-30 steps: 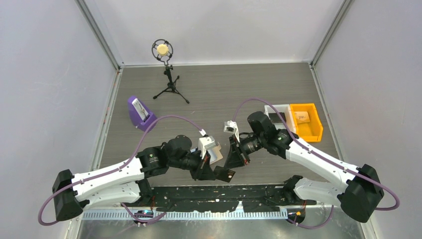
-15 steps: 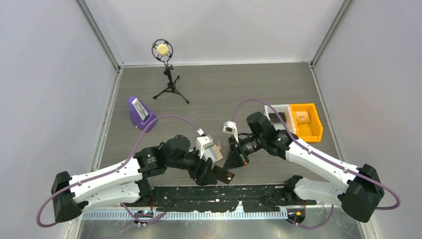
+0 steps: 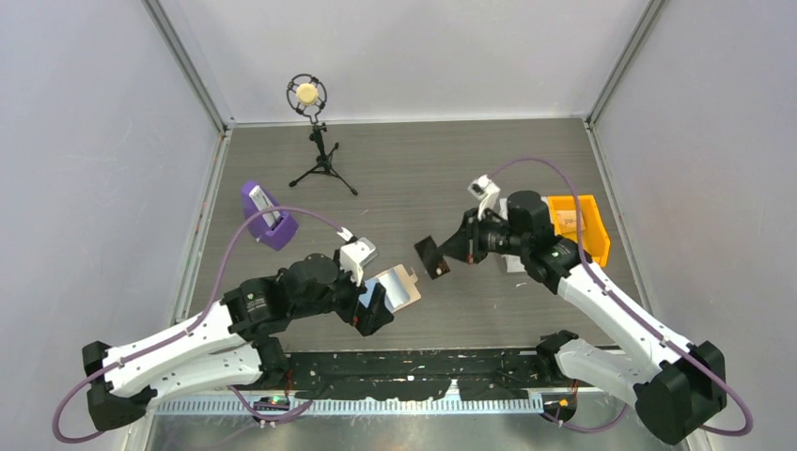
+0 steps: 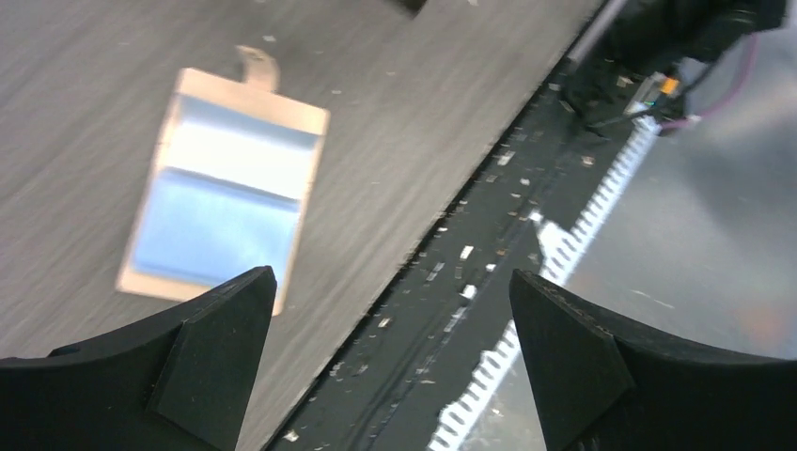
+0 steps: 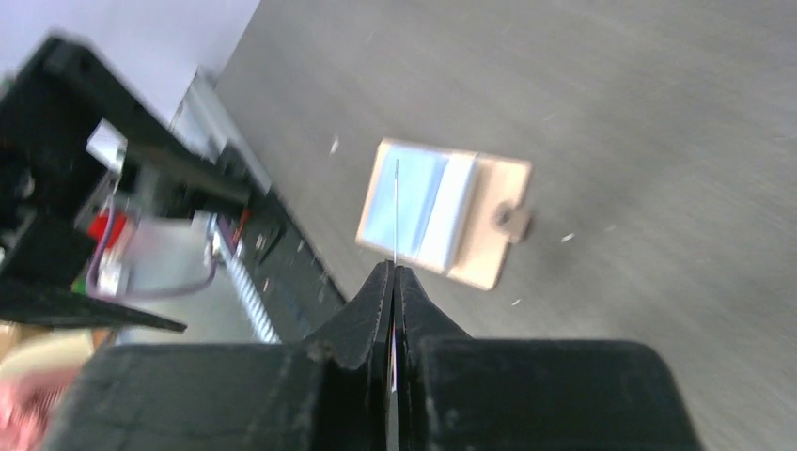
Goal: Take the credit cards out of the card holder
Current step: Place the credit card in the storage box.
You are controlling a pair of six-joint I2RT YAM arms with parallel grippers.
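The grey bench [image 3: 414, 178] is seen with an orange bin [image 3: 598, 235] near its right edge and a purple wedge-shaped stand [image 3: 266, 216] toward its left edge. The card holder [image 4: 226, 202] is laid open on the bench, light blue inside up, close to the middle of the near edge. It is seen below the left gripper [image 4: 390, 291], whose jaws are spread wide with nothing between them. A dark credit card [image 3: 431, 256] is pinched edge-on by the closed right gripper [image 5: 395, 274] and held above the bench, apart from the holder.

card holder [image 3: 397, 288] open on table [image 3: 395, 178]; right gripper [image 3: 449, 252] pinching card [image 3: 431, 256]
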